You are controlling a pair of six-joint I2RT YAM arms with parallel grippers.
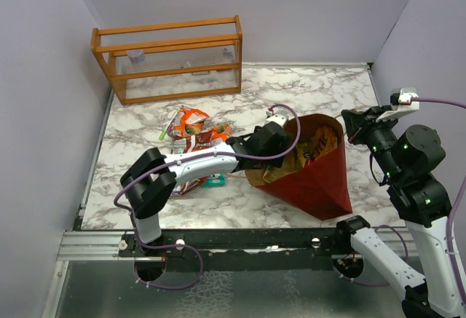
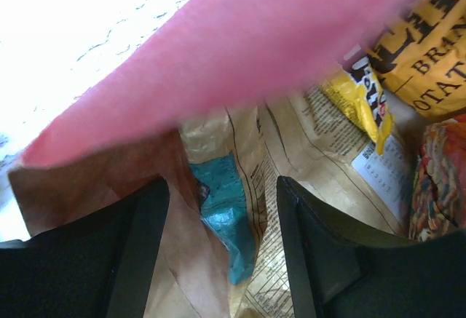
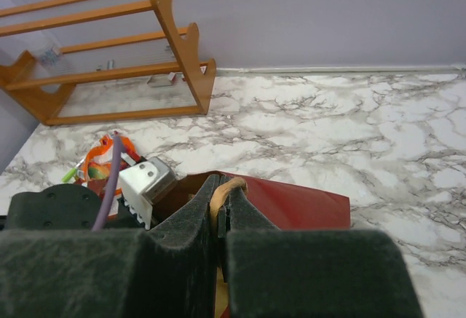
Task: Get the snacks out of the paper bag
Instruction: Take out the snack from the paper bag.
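So, the left claw [image 2: 222, 187] is nosed into the mouth of the paper bag [image 1: 313, 180], fingers spread apart and nothing gripped. Straight ahead in that gap sits a teal packet [image 2: 224, 216], wedged against the brown inner wall, just past the fingertips as far as I can tell. Its long side runs roughly the way the claw points, so the fingers straddle its narrow width. I'd say push in a bit deeper and squeeze, no twisting needed.

Off to the claw's right are more snacks. There's a tan printed packet [image 2: 320, 150] touching the teal one, then a yellow packet [image 2: 362, 100] and a gold packet [image 2: 426, 49] further in. Above the claw the bag's red lip sags close and might snag on the way out.

The right claw [image 3: 224, 196] is pinched together on what looks like the bag's cord handle [image 3: 231, 184] at the far rim, propping the mouth open. So the left arm is clearly the nearer one for the grab. Behind the left claw, out on the table [image 1: 306, 89], lies a pile of packets [image 1: 193, 130] outside the bag.
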